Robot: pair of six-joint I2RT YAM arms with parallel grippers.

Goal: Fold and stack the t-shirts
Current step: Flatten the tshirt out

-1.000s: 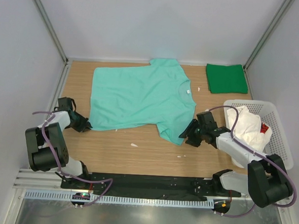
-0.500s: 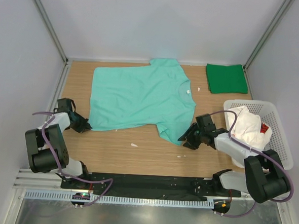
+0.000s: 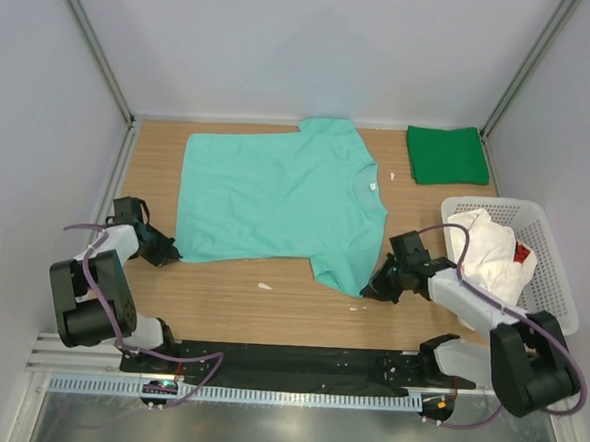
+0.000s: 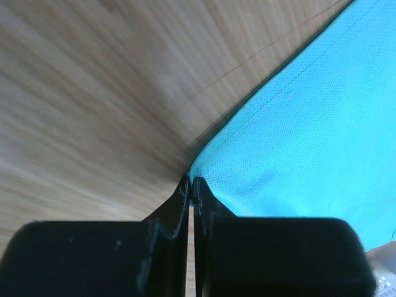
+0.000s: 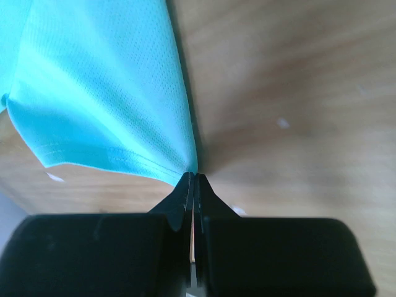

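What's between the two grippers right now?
Top view: mostly bare table with one small white scrap. The near edge of the mint shirt runs just beyond, pinched by the left gripper and right gripper.

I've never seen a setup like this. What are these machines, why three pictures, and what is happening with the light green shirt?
Those are two robot arms bolted at the near edge of a wooden table. The wide picture comes from a camera above and behind them. The two close-ups come from small cameras on the wrists, so the black shapes at the bottom are each arm's own fingers. A mint t-shirt lies spread flat. The left gripper is pinched shut on its hem corner, the right gripper on its near sleeve. At the back right lies a folded dark green t-shirt. A white t-shirt sits crumpled in a white basket.
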